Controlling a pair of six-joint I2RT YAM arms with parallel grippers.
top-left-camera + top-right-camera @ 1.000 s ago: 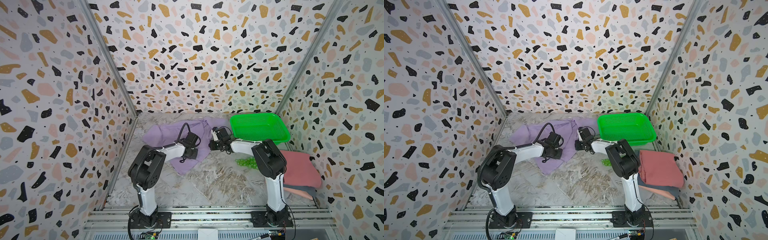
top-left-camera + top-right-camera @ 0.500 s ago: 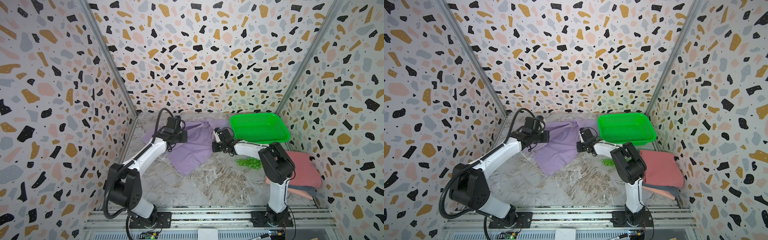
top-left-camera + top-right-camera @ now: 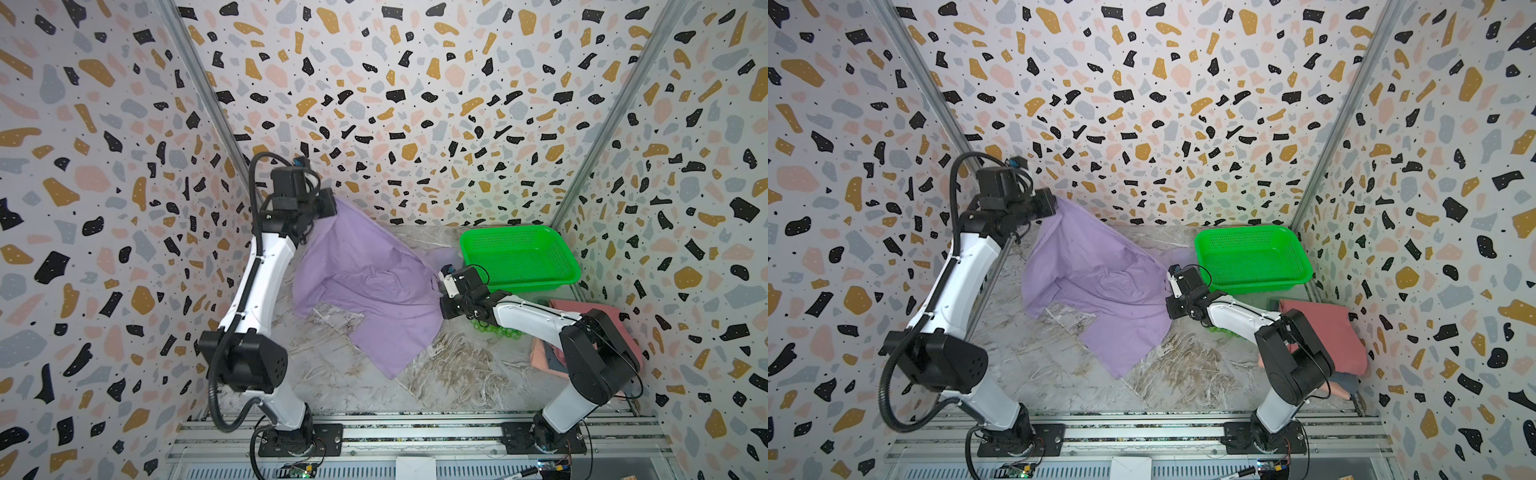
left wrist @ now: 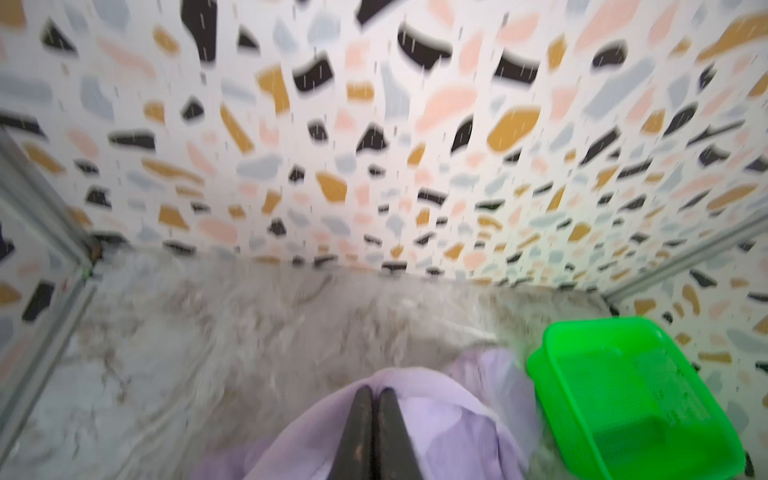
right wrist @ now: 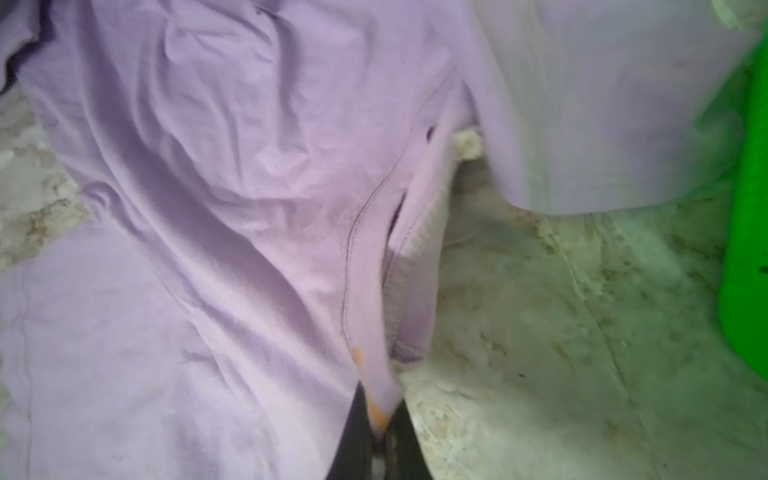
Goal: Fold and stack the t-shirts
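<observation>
Clamping the lavender t-shirt (image 3: 374, 282), left tool (image 4: 376, 399) and right tool (image 5: 380, 409) show blurred tips.

Terrazzo-patterned walls (image 3: 415, 62), marbled grey floor (image 3: 457, 374)

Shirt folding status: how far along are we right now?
Done: a folded stack, pink on top, lies on the right side. In hand: the lavender t-shirt is unfolded. The left gripper is shut on one corner and raised high. The right gripper is shut on a seamed edge, held low. Left: spread it flat, fold it, add it to the stack.
</observation>
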